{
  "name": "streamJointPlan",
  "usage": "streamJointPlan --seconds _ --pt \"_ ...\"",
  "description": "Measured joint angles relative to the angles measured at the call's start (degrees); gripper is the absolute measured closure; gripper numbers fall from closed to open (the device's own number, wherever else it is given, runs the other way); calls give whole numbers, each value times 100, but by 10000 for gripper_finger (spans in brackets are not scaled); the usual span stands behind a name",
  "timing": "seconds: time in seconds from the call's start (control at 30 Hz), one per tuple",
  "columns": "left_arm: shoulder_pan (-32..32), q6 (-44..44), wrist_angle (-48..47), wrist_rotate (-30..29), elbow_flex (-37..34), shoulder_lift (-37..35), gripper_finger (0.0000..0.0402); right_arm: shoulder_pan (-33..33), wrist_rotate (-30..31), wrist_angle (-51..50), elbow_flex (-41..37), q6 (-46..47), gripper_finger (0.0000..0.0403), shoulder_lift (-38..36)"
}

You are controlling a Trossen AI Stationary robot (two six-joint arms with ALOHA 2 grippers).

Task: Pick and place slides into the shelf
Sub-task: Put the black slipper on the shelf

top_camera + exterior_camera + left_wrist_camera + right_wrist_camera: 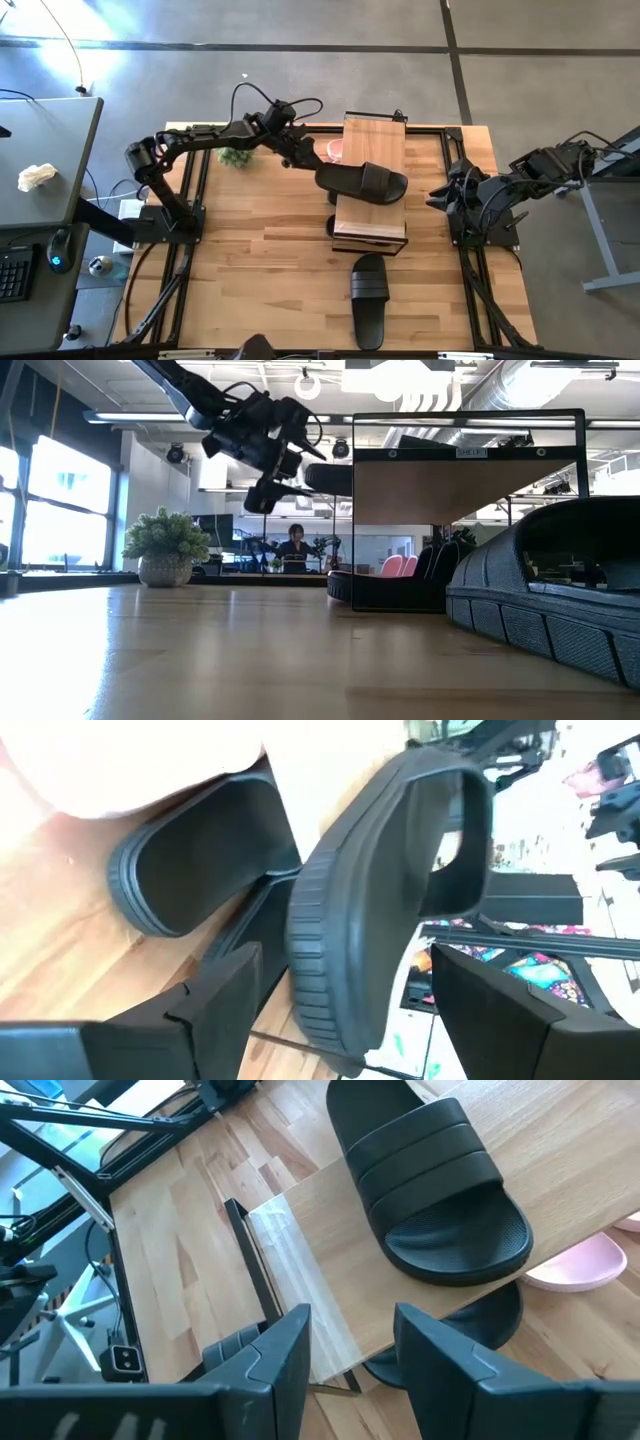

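Light: bright daylight, window (60, 500) glare | Glare: left wrist view washed white | Blur: near black slide (560, 600) soft

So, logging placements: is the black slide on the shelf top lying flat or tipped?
Flat: the black slide rests sole-down, strap up, on the shelf plank.
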Motion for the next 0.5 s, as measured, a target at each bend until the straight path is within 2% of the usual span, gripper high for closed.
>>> streamJointPlan --seconds 0.3,0.5 --pt "-90 233 -637 -68 1 -53 131 0 -31 -4 0 -4 269 0" --pt "-78 388 -675 -43 1 -258 131 0 -31 -9 0 15 269 0"
